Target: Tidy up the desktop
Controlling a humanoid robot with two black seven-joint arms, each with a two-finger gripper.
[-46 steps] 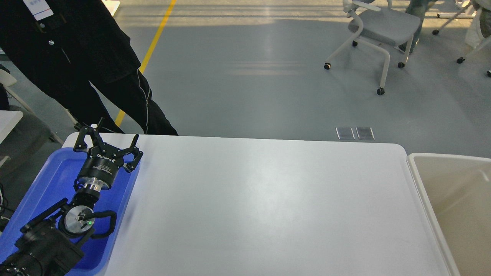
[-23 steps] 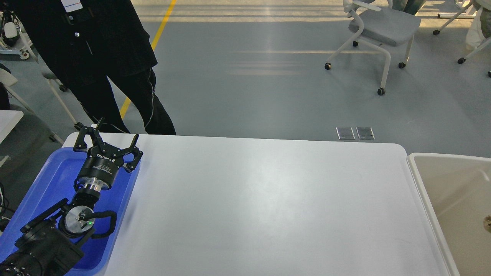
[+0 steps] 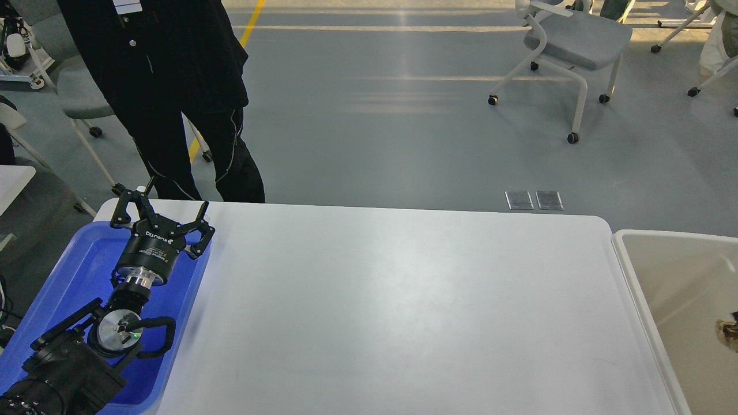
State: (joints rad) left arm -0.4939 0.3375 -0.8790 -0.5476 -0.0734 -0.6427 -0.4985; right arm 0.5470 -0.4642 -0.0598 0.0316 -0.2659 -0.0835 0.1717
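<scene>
The desktop (image 3: 403, 311) is a large smooth white tabletop with rounded corners, filling the middle of the head view; nothing lies on its bare surface. My left gripper (image 3: 173, 199) is open and empty, fingers spread, over the far end of the blue tray (image 3: 86, 271) at the table's left edge. My right gripper is out of view.
A beige-white bin (image 3: 634, 276) stands against the table's right edge, with a small brownish object (image 3: 727, 329) inside at the frame's right edge. A person in black (image 3: 173, 98) stands behind the far left corner. A wheeled grey chair (image 3: 571, 46) stands farther back.
The person in black stands in about the same place behind the table. A small brownish object has come into view inside the bin. My left arm has not moved.
</scene>
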